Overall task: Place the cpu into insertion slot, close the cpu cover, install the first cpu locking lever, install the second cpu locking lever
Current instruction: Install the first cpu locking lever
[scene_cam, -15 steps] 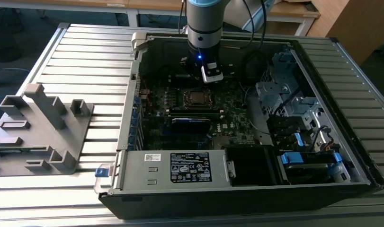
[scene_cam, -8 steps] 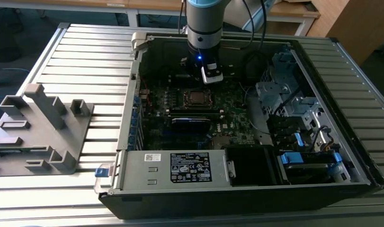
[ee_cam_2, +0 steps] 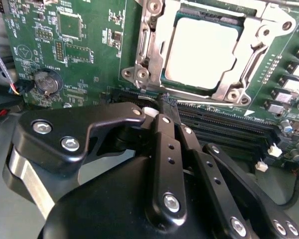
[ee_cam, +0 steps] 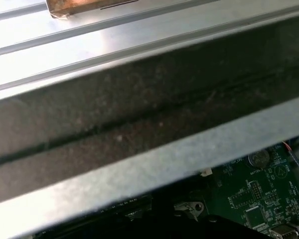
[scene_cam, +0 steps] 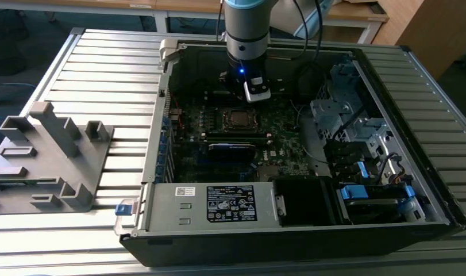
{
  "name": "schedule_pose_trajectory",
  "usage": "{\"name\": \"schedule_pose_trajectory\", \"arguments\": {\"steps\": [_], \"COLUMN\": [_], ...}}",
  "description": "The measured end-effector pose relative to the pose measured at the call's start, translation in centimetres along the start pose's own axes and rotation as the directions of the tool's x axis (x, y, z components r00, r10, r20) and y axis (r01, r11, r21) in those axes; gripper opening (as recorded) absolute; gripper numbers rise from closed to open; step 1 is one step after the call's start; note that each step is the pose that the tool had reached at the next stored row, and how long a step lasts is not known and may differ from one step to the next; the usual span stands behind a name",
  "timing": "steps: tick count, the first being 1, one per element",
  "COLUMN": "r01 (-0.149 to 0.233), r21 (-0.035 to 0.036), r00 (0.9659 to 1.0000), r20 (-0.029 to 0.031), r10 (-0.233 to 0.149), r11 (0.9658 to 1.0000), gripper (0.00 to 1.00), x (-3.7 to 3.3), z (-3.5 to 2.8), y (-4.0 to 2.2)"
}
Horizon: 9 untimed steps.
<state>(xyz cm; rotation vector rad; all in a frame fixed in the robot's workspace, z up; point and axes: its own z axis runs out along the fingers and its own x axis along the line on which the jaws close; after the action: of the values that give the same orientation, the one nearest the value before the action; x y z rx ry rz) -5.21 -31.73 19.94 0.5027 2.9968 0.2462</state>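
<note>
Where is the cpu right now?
In the second wrist view the cpu lies framed by the cpu cover on the green motherboard, just beyond the tool's tip. In the exterior view it sits mid-case, close to the tool.

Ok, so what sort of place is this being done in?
Probably a robotics lab or test workshop: a robot arm reaches into an open computer case lying on a slatted aluminium table, with wooden desks behind.
</note>
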Motion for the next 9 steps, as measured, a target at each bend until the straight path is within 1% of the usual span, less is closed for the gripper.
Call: {"name": "schedule_pose_trajectory", "arguments": {"steps": [1, 9], "r01": [0.0, 0.0], "r21": [0.0005, 0.0007], "r00": [1.0, 1.0], "r20": [0.001, 0.0012], "r10": [0.0, 0.0], "r11": [1.0, 1.0], "gripper": [0.1, 0.1], "x": [0.01, 0.0], "z": [0.0, -0.06], "y": [0.0, 0.02]}}
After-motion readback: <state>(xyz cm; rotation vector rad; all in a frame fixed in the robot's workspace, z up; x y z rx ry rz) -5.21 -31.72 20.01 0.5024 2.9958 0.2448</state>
